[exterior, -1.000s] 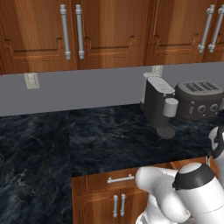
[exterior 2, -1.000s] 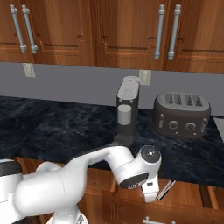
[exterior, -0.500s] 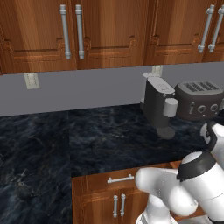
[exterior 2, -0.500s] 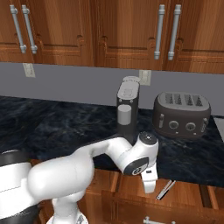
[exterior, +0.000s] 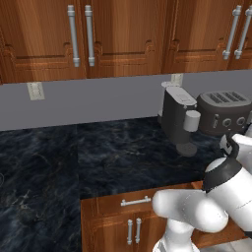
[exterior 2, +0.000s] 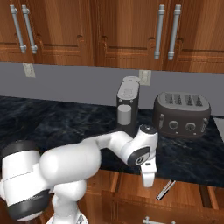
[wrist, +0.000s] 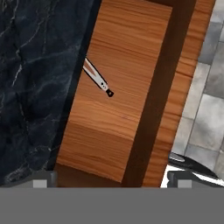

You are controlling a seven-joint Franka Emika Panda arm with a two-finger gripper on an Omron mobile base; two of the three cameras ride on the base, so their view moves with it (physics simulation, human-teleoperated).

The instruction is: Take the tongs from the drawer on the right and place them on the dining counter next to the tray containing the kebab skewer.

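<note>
The drawer (exterior 2: 131,189) stands pulled out below the black counter edge, its wooden floor (wrist: 124,48) showing. The slim silver tongs (exterior 2: 166,189) lie inside on that floor, at an angle. In the hand view the tongs (wrist: 97,79) have one end tucked under the counter's edge. My gripper (exterior 2: 148,178) hangs above the drawer, left of the tongs and apart from them. Its jaws (wrist: 111,180) stand open with nothing between them. The dining counter, the tray and the kebab skewer are out of view.
A black stone counter (exterior 2: 57,124) carries a coffee machine (exterior 2: 127,109) and a toaster (exterior 2: 181,114) against the grey wall. Wall cabinets (exterior: 113,39) hang above. A closed drawer with a silver handle (exterior: 135,201) sits to the left. Grey floor tiles (wrist: 205,87) lie beyond the drawer front.
My hand has lifted a little above the open drawer and the arm's elbow has swung right. The tongs have not moved.
</note>
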